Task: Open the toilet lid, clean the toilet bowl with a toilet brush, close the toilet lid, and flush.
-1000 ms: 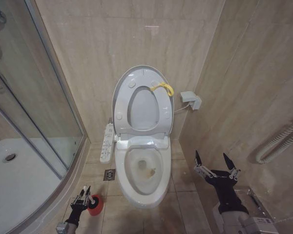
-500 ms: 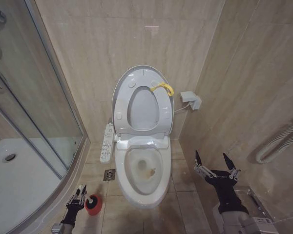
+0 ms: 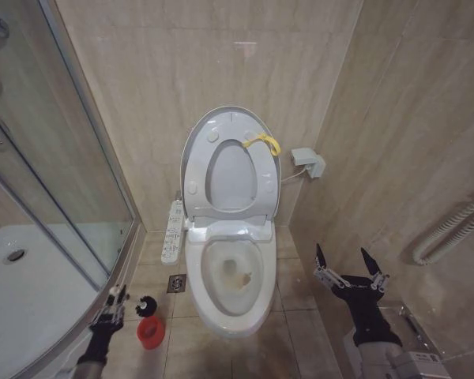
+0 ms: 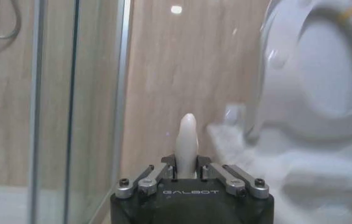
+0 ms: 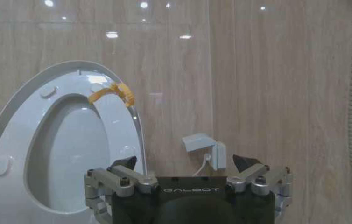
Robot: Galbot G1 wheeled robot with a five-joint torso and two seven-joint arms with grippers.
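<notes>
The toilet lid stands raised against the wall with the seat ring up against it, a yellow strap at its top. Below them the toilet bowl lies uncovered, with brownish staining inside. My left gripper is low at the left of the toilet, shut on the toilet brush's white handle. The brush's dark head hangs just above the red cup holder. At the right of the toilet, my right gripper is open and holds nothing. The right wrist view shows the raised lid.
A glass shower enclosure and its white tray close off the left. A long white remote panel sits at the bowl's left, with a floor drain below it. A wall box and a coiled hose are on the right.
My left gripper has moved left and up, away from the red cup. The brush's dark head has come out of the cup. The right arm has not moved.
</notes>
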